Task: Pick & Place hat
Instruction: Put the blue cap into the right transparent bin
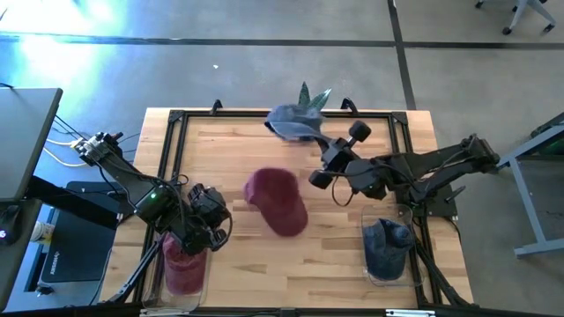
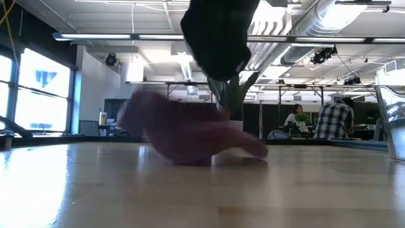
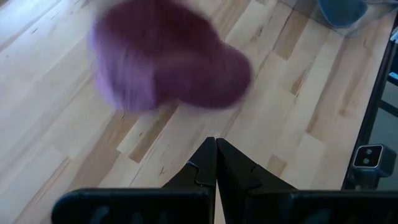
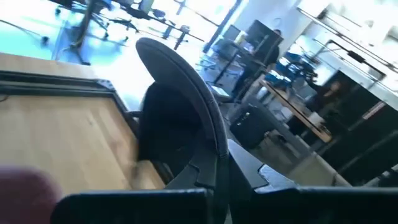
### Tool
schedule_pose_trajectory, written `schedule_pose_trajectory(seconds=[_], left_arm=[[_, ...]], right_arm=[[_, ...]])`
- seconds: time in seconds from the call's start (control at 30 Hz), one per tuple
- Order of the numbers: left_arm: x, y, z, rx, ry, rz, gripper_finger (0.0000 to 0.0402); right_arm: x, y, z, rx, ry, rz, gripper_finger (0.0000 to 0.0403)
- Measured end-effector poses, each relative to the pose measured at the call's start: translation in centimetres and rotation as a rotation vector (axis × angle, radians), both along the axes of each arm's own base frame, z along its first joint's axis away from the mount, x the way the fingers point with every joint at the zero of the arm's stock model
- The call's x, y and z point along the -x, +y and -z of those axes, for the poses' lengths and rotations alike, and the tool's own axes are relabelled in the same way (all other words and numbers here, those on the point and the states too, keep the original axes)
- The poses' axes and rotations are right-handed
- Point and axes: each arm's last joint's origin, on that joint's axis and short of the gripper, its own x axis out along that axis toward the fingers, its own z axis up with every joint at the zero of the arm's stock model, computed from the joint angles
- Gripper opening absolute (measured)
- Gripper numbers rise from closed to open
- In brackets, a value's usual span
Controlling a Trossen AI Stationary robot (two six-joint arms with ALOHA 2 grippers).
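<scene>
The right end effector (image 1: pixel 310 139) is clamped on the brim of a blue-grey hat (image 1: pixel 289 121), holding it above the far edge of the worktop (image 1: pixel 229 255). The left end effector (image 1: pixel 218 231) is shut on nothing, near the front left corner. A maroon hat (image 1: pixel 277 202) lies mid-worktop, its long axis running diagonally. The left clear bin (image 1: pixel 182 269) holds maroon fabric; the right clear bin (image 1: pixel 388 254) holds blue-grey fabric.

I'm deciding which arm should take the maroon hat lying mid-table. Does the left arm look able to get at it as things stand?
Probably yes. The maroon hat lies on bare wood just ahead of the left gripper, which is shut and empty, with nothing between them. The right gripper holds the blue-grey hat farther back.
</scene>
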Motion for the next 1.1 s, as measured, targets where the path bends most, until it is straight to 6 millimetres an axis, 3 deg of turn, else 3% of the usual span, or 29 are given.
schedule_pose_trajectory(seconds=[0.2, 0.33, 0.5, 0.67, 0.9, 1.1], left_arm=[[0.3, 0.3, -0.4, 0.002, -0.02, 0.001, 0.0], [1.2, 1.5, -1.3, 0.018, -0.071, -0.067, 0.0], [3.5, 3.7, -2.9, 0.034, -0.145, -0.158, 0.0], [4.7, 4.7, -4.9, -0.057, -0.255, -0.001, 0.0], [3.3, 3.6, -7.5, -0.319, -0.426, 0.315, 0.0], [0.0, 3.0, -6.1, -0.465, -0.356, 0.246, 0.0]], right_arm=[[-0.1, 0.2, -0.4, -0.03, -0.06, -0.026, 0.0006], [0.2, 0.3, -1.8, -0.127, -0.189, -0.167, 0.0006], [1.7, 0.3, -3.5, -0.321, -0.357, -0.363, 0.0008], [4.3, -1.3, -4.6, -0.623, -0.452, -0.502, 0.0006], [6.7, -5.0, -6.1, -0.966, -0.575, -0.631, 0.0007], [7.1, -6.9, -6.3, -1.043, -0.548, -0.718, 0.0006]])
